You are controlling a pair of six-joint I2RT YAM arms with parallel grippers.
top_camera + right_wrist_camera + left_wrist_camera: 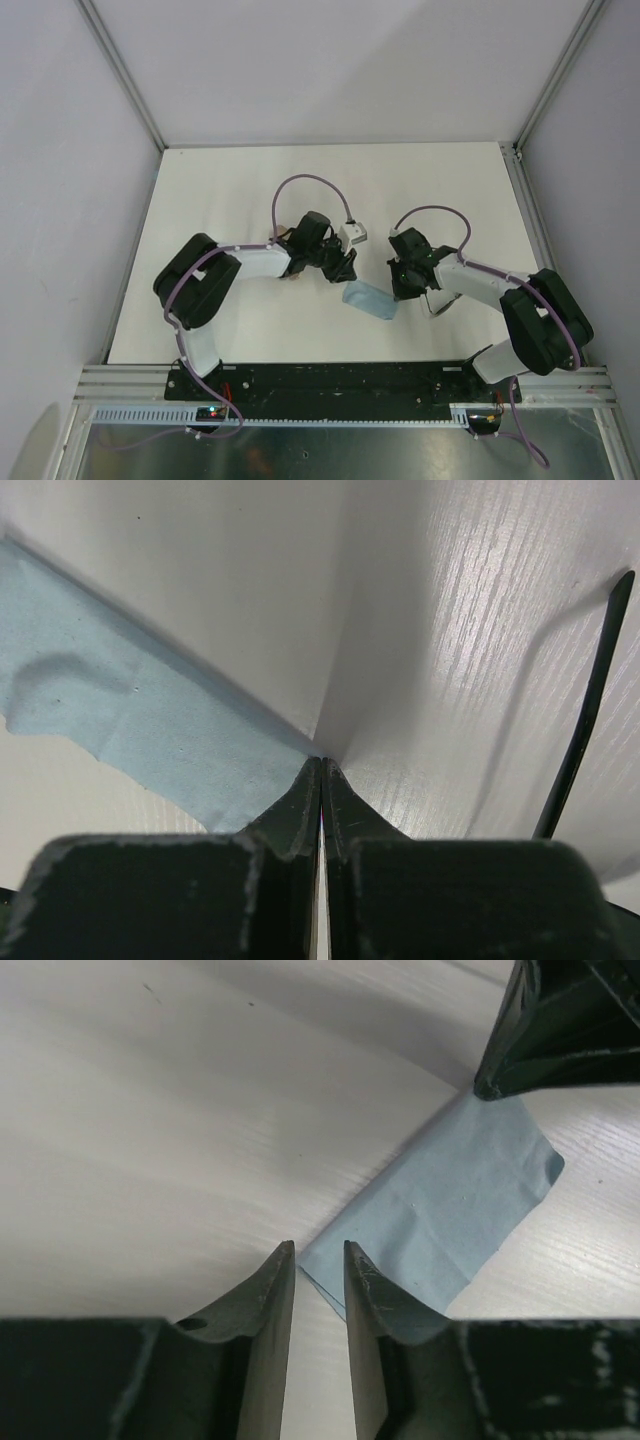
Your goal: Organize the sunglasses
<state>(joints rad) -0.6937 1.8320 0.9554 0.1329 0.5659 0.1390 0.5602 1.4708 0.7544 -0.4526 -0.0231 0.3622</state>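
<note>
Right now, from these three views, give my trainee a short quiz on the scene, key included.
1. True or false: the right claw stands wide open.
2. What lies on the white table between the right claw and the left claw? A) a flat light blue fabric cloth; B) a red plastic cup; C) a steel spoon.
3. Fill in: one slim temple arm of the thin black wire-frame sunglasses shows in the ____ wrist view.
Key: 1 false, its jaws are shut; 2 A; 3 right.
</note>
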